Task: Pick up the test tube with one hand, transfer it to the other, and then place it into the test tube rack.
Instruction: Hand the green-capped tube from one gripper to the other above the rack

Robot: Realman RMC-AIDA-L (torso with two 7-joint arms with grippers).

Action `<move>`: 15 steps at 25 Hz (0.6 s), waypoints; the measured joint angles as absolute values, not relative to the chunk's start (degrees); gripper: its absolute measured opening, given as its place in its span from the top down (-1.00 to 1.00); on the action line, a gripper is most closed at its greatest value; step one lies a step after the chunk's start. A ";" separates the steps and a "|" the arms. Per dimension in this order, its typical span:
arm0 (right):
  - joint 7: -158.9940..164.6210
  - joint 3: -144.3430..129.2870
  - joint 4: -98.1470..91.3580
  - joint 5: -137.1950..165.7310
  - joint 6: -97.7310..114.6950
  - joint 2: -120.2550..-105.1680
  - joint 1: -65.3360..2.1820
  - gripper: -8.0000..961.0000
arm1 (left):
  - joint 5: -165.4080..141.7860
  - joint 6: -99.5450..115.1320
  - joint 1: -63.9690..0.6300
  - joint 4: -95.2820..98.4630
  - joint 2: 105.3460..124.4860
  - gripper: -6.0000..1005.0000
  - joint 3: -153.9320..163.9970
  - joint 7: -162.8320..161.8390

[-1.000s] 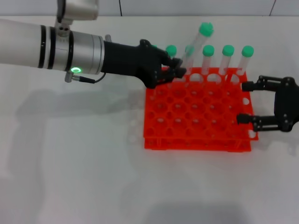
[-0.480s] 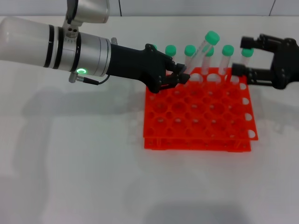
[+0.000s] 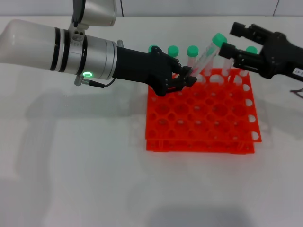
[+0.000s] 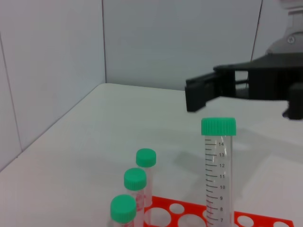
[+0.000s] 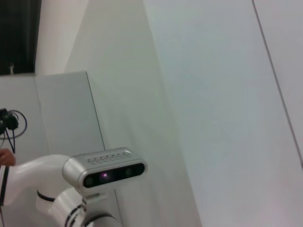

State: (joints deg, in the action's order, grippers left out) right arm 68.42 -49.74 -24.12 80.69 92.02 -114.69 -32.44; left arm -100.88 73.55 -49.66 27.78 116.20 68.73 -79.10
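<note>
My left gripper (image 3: 188, 78) is shut on the lower part of the test tube (image 3: 206, 56), a clear tube with a green cap. It holds the tube tilted to the right above the back rows of the orange-red rack (image 3: 202, 142). My right gripper (image 3: 231, 39) is open at the tube's cap, one finger behind it and one in front, touching nothing. The left wrist view shows the held tube (image 4: 218, 170) upright with printed marks. One black finger (image 4: 203, 90) of the right gripper shows behind its cap.
Several green-capped tubes (image 3: 173, 49) stand in the rack's back row, three of them also in the left wrist view (image 4: 135, 179). The rack's other holes are empty. The right wrist view shows mostly walls and my left arm with its wrist camera.
My right gripper has risen from beside the rack's right edge and moved back and left to the tube's cap. My left gripper has shifted a little right with the tube.
</note>
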 joint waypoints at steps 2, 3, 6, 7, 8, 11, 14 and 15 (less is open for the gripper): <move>68.09 -49.88 -23.07 80.02 91.96 -115.33 -32.60 -0.68 | -100.90 73.52 -49.66 27.84 116.30 0.43 68.74 -79.10; 68.09 -49.88 -23.07 80.02 91.96 -115.33 -32.60 -0.68 | -100.92 73.50 -49.66 27.92 116.34 0.43 68.73 -79.09; 65.47 -50.14 -17.58 77.83 92.38 -115.60 -34.31 -0.68 | -100.92 73.47 -49.63 28.23 116.42 0.42 68.66 -79.04; 64.44 -50.16 -16.09 77.29 92.39 -115.67 -34.78 -0.68 | -100.92 73.46 -49.59 28.35 116.47 0.42 68.66 -79.02; 63.73 -50.17 -15.07 77.02 92.33 -115.76 -35.05 -0.68 | -100.92 73.43 -49.54 28.49 116.53 0.42 68.67 -78.98; 62.02 -49.94 -13.15 76.92 92.08 -116.01 -35.62 -0.66 | -100.92 73.38 -49.52 28.58 116.72 0.41 68.70 -78.71; 61.39 -49.98 -12.29 76.36 92.06 -116.03 -35.74 -0.63 | -100.92 73.38 -49.61 28.58 116.80 0.40 68.71 -78.61; 61.30 -50.08 -12.17 75.96 92.06 -116.04 -35.72 -0.62 | -100.92 73.37 -49.61 28.58 116.80 0.40 68.70 -78.61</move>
State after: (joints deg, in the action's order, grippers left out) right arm 61.30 -50.08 -12.17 75.96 92.06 -116.04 -35.72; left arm -100.92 73.37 -49.61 28.58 116.80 68.70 -78.61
